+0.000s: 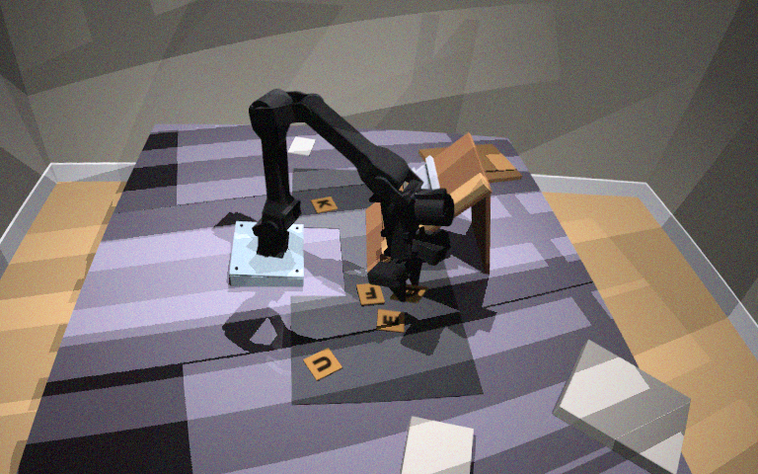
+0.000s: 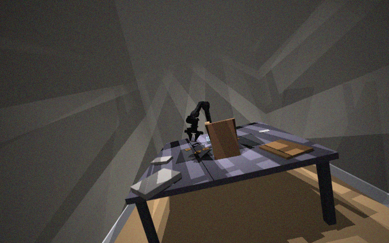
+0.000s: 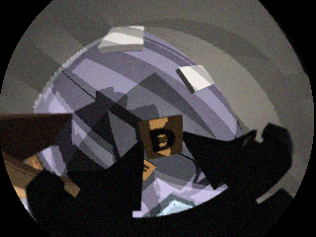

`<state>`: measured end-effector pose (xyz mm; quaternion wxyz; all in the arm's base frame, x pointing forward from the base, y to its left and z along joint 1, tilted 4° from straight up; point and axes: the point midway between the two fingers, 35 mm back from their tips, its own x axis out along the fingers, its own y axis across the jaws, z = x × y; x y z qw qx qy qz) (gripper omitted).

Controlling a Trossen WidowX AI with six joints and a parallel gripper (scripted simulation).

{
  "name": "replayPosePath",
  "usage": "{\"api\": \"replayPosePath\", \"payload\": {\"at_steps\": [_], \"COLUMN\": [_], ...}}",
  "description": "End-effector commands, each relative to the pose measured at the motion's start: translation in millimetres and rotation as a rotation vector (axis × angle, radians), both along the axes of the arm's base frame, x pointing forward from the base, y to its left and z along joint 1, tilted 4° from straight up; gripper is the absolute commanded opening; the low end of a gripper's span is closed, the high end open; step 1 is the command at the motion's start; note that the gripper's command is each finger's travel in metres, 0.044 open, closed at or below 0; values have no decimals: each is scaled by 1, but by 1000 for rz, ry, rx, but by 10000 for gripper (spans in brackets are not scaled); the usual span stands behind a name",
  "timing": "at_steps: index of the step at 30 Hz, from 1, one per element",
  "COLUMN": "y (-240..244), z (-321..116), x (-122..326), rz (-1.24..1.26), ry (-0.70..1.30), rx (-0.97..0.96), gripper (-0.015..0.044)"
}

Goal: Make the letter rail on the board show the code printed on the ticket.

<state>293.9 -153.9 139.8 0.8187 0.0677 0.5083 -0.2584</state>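
Observation:
My gripper (image 1: 409, 288) (image 2: 193, 139) (image 3: 163, 138) is shut on the D tile (image 1: 416, 292) (image 3: 149, 126), which faces the wrist camera with its D upright. It is held above the dark mat, in front of the tilted wooden board (image 1: 455, 164) (image 2: 223, 140) (image 3: 35, 129). The F tile (image 1: 370, 293) and the E tile (image 1: 390, 320) lie near and below the gripper. The U tile (image 1: 322, 364) lies farther toward the front, and the K tile (image 1: 324, 204) lies behind the arm. The arm hides most of the rail and the ticket; no code is readable.
The arm's pale base plate (image 1: 266, 271) is at the left. White slabs (image 1: 606, 396) (image 1: 438, 446) (image 2: 157, 183) lie near the counter's front. A small white piece (image 1: 301, 145) (image 2: 264, 130) is at the back, and a flat brown panel (image 1: 499, 162) (image 2: 286, 149) lies behind the board.

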Motion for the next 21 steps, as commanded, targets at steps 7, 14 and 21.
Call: {"api": "replayPosePath", "payload": {"at_steps": [7,14,21], "y": [16,28,38], "z": [28,44,56], "x": [18,28,34], "rz": [-63,-95,-119], "ry": [-125,-196,-256], "rx": [-14,-10,-2], "gripper": [0,0,0]}}
